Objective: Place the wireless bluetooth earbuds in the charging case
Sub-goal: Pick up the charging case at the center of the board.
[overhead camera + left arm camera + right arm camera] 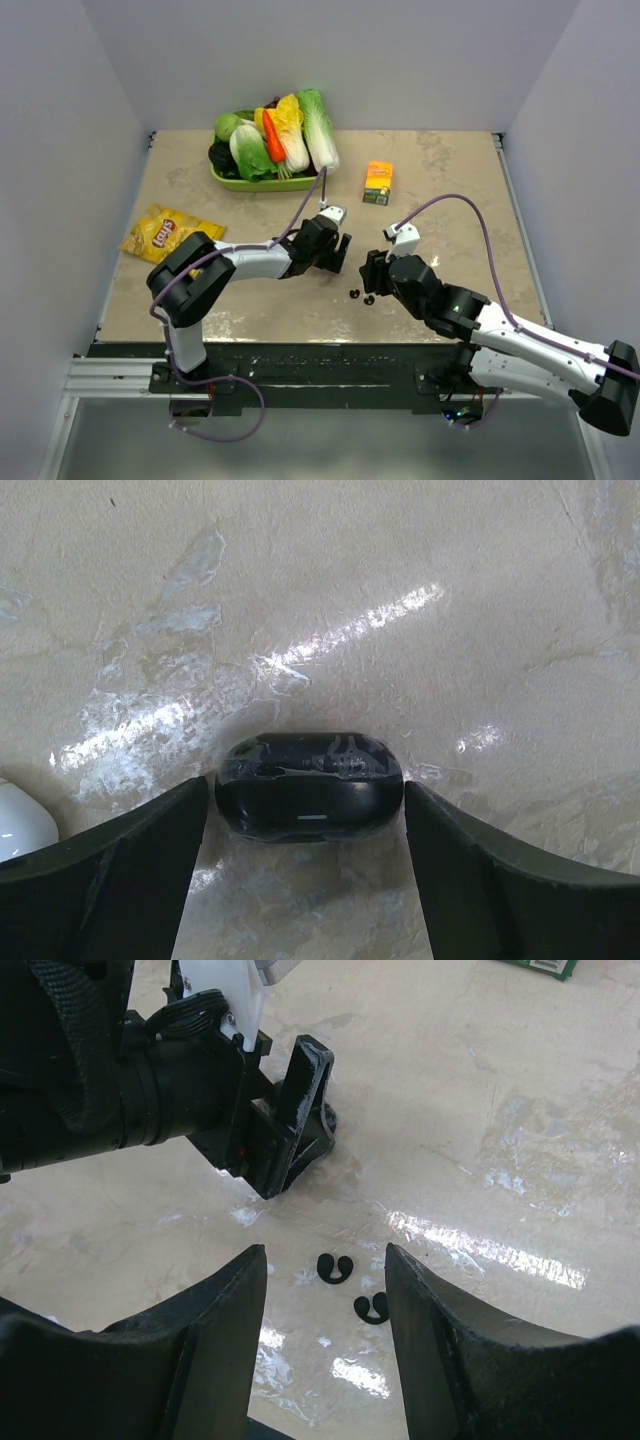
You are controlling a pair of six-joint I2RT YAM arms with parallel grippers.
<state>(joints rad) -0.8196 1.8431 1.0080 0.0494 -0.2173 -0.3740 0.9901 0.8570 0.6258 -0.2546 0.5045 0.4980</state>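
Fingers [120, 870] of the left tool [338, 254] are seen closest, set either side of the charging case [310, 785], which lies flat on the counter [400, 600] with its lid apparently shut. Whether the case is pinched or only flanked cannot be told; any gaps at its sides are slight. The right tool [374, 272] is held half wide and empty, well above the counter. The two black earbuds [334, 1268] lie loose just ahead of its fingertips, near the case but apart from it. A white rounded piece [18, 820] is seen beside the left finger; what it is cannot be told.

Several risks are judged likely. The smooth, rounded case may be squeezed out sideways or skidded across the glossy counter if the grip lands off-centre. The earbuds, tiny against the broad fingers, may be flicked away or pinched askew. With the lid shut, nothing can be seated until it is opened.
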